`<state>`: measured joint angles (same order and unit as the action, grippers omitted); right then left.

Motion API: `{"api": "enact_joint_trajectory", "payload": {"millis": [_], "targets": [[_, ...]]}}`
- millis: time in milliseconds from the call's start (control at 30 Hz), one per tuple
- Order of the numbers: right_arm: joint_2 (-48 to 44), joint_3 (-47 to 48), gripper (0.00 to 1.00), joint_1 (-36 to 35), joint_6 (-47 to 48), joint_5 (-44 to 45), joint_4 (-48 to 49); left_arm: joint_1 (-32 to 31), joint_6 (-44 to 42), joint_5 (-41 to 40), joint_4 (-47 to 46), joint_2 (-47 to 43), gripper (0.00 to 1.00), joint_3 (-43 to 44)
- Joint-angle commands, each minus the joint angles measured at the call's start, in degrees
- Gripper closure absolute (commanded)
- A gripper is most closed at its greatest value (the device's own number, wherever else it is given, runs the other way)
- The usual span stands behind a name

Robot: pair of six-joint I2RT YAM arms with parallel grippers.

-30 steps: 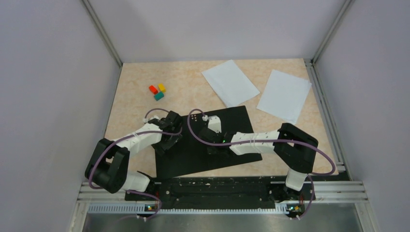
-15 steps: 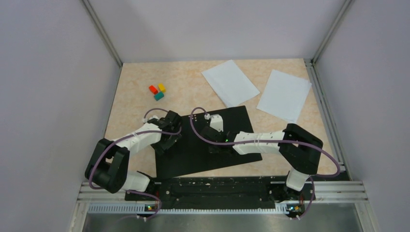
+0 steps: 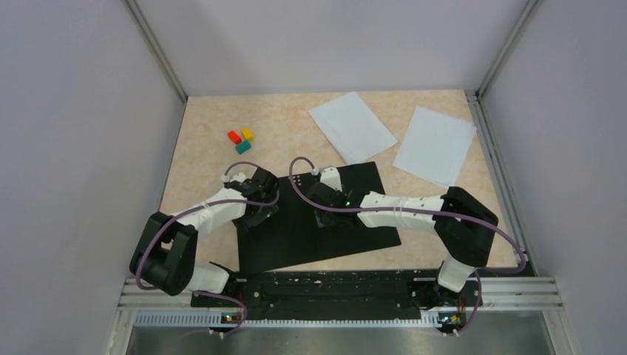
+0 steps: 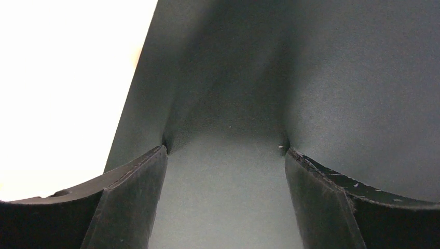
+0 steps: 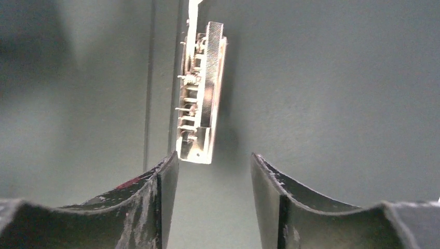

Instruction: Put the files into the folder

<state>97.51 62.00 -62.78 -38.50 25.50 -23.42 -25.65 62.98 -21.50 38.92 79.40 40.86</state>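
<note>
The folder (image 3: 353, 235) lies open on the table, black inside up. Two white files lie flat at the back right, one (image 3: 352, 126) touching the folder's far edge, the other (image 3: 435, 145) beside it. My left gripper (image 3: 255, 214) is open and empty, its tips down on the folder's left part (image 4: 311, 78) near its left edge. My right gripper (image 3: 323, 216) is open and empty over the folder's middle. In the right wrist view the metal spine clip (image 5: 201, 88) sits just ahead of the open gripper (image 5: 214, 158), nearer its left finger. The left wrist view shows the open gripper (image 4: 224, 148) with nothing between the jaws.
Three small blocks, red (image 3: 234, 137), yellow (image 3: 248, 134) and green (image 3: 242, 146), sit at the back left of the tabletop. Grey walls close in the left, right and back sides. A metal rail runs along the right edge (image 3: 497, 170).
My right arm has moved a little up and away over the folder. My left gripper has shifted slightly away. Folder and files have not moved.
</note>
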Motion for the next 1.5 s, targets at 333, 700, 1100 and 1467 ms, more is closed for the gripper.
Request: {"api": "enact_joint_trajectory", "payload": {"millis": [333,700,1100,1467], "targets": [[-12.4,-2.7,0.48,14.0,5.7,-11.4,2.6,-1.3,-16.0,3.6,-2.2,-1.0,0.12,11.5],[-5.0,5.0,0.35,41.3,8.8,-27.9,15.8,-1.6,-12.3,18.9,-12.2,14.0,0.12,30.6],[14.2,24.8,0.33,50.5,12.5,-30.1,17.6,-3.8,8.2,29.8,-37.8,34.9,0.18,36.8],[27.4,36.4,0.32,51.5,16.4,-29.7,14.8,-4.1,10.7,31.4,-39.3,44.9,0.22,45.7]]}}
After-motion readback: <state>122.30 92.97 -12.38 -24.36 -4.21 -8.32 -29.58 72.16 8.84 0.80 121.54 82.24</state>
